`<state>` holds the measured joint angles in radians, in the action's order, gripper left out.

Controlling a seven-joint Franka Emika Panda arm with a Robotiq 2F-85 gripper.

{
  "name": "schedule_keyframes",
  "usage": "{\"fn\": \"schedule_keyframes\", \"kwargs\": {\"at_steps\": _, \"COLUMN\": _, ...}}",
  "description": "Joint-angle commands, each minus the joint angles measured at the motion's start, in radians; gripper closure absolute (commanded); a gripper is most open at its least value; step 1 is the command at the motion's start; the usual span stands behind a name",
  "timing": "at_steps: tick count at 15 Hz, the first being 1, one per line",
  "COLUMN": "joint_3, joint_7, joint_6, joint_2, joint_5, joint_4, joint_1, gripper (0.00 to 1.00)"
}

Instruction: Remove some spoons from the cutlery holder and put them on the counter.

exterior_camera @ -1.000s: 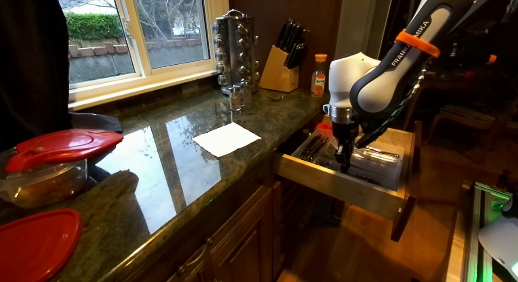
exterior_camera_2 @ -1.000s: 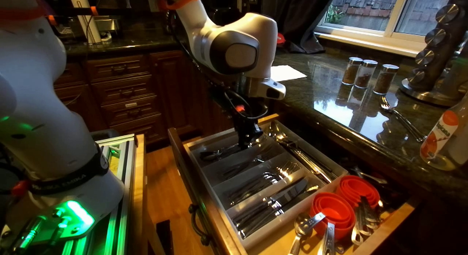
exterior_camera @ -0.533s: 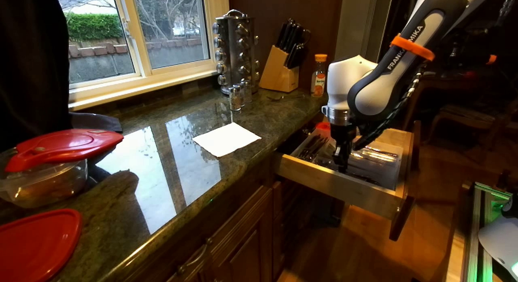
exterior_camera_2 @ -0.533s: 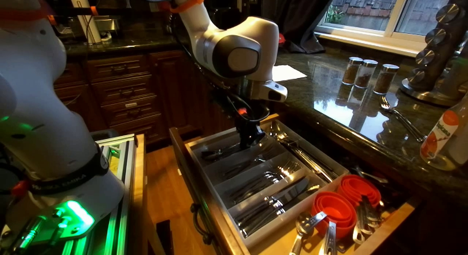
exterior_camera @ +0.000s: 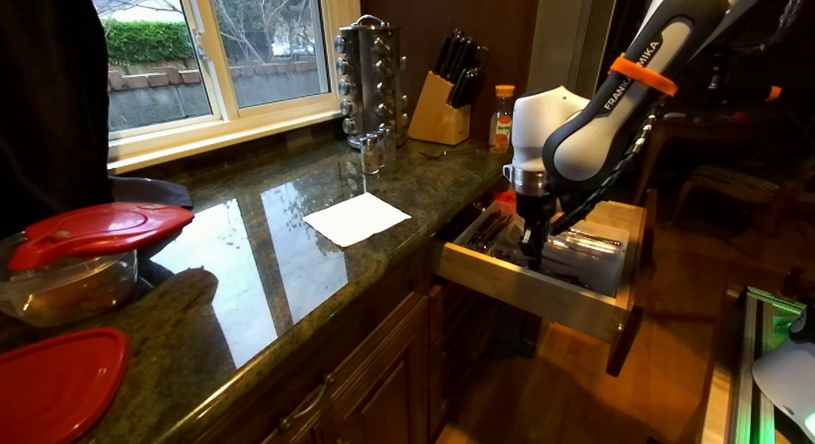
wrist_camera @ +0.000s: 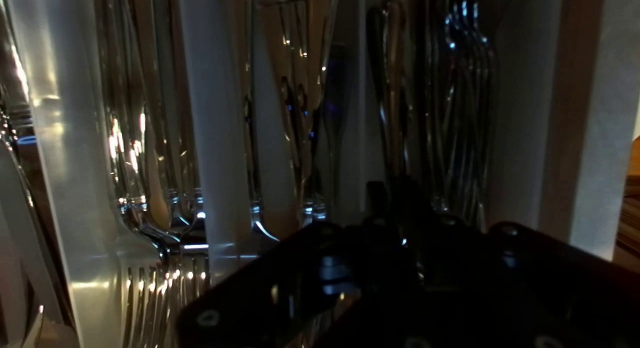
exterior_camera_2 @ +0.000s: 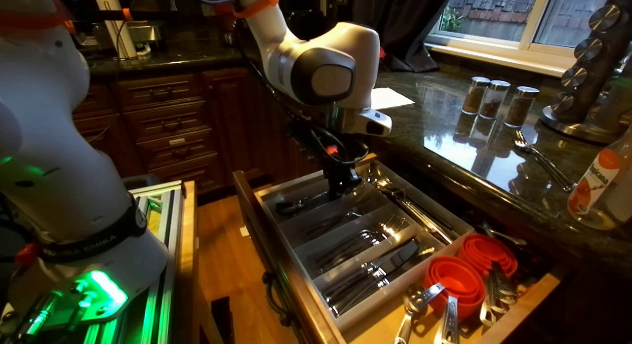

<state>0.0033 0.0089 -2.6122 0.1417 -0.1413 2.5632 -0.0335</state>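
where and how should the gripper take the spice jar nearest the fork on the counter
Probably around the upper glass of that spice jar, just below its silvery lid, from above: it stands upright, straight-sided, and an exterior view shows a gap to the other two jars.

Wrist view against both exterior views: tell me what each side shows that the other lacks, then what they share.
Wrist view only: the forks close up from above, with single tines distinct; farther right it is too dark to name much.

Exterior views only: the arm, and the counter with a white sheet, three jars, a bottle and a metal rack on it.

Shared: the cutlery holder with metal utensils in it, and the gripper; whether it grips anything, I cannot tell.
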Motion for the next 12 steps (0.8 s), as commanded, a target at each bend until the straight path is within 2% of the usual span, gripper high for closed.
{"fn": "schedule_keyframes", "kwargs": {"at_steps": 1, "joint_3": 0.0, "joint_7": -0.038, "joint_6": -0.029, "joint_2": 0.046, "joint_5": 0.025, "joint_4": -0.012, "joint_1": 0.016, "gripper": 0.93}}
{"fn": "schedule_keyframes", "kwargs": {"at_steps": 3, "joint_3": 0.005, "joint_7": -0.057, "joint_6": -0.024, "joint_2": 0.045, "joint_5": 0.042, "joint_4": -0.015, "joint_1": 0.017, "gripper": 1.0}}
{"fn": "schedule_keyframes", "kwargs": {"at_steps": 10, "joint_3": 0.008, "joint_7": -0.09, "joint_6": -0.02, "joint_2": 0.041, "joint_5": 0.064, "joint_4": -0.015, "joint_1": 0.018, "gripper": 1.0}}
{"fn": "schedule_keyframes", "kwargs": {"at_steps": 12, "joint_3": 0.013, "joint_7": -0.105, "joint_6": -0.02, "joint_2": 0.037, "joint_5": 0.079, "joint_4": -0.014, "joint_1": 0.019, "gripper": 0.72}}
